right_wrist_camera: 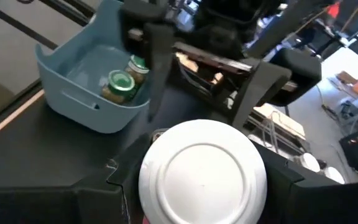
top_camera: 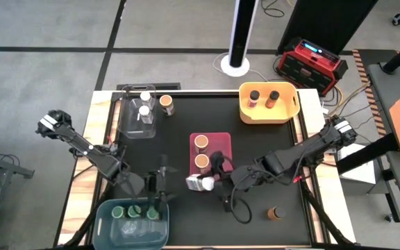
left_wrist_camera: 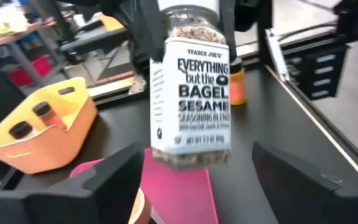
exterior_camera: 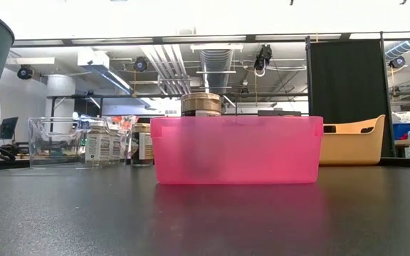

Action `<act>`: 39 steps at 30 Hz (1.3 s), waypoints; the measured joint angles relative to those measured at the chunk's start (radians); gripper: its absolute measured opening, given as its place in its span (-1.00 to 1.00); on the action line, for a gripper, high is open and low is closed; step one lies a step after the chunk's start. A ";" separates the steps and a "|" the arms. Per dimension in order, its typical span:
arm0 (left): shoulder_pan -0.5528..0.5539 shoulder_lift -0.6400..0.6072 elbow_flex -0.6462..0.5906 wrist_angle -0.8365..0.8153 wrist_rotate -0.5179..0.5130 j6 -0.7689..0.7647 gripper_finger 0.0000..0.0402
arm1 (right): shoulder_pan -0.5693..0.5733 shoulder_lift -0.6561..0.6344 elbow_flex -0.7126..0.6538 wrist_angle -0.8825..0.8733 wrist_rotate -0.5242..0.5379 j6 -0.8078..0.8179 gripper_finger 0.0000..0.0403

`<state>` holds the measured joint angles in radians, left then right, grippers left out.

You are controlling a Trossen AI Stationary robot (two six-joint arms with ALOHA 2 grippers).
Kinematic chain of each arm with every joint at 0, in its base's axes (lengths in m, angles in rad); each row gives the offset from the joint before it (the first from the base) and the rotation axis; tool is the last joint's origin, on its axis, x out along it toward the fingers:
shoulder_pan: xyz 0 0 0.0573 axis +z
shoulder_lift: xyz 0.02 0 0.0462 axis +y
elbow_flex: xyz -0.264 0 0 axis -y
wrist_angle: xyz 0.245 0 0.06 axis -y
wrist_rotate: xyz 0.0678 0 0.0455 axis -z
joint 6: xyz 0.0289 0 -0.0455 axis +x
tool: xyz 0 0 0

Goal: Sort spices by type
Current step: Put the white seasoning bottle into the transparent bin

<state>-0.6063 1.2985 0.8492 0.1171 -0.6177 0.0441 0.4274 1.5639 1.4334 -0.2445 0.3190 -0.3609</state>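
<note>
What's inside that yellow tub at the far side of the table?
Two small spice jars with dark lids stand upright inside the yellow plastic tub, side by side. From table height its wall hides them completely; their labels cannot be read.

Two jars [top_camera: 201, 151] stand in the middle bin [top_camera: 222, 141].

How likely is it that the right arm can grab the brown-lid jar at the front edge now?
Probably not yet: the right gripper holds the white-lid jar. The brown-lid jar itself stands alone nearby, nothing blocking it.
</note>
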 joint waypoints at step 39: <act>0.055 0.183 0.138 0.016 -0.627 0.154 -0.12 | -0.011 -0.050 0.047 0.017 0.406 0.297 0.49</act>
<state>-0.5514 1.4816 0.9874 0.1335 -1.2447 0.1976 0.4164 1.5138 1.4803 -0.2278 0.7245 -0.0639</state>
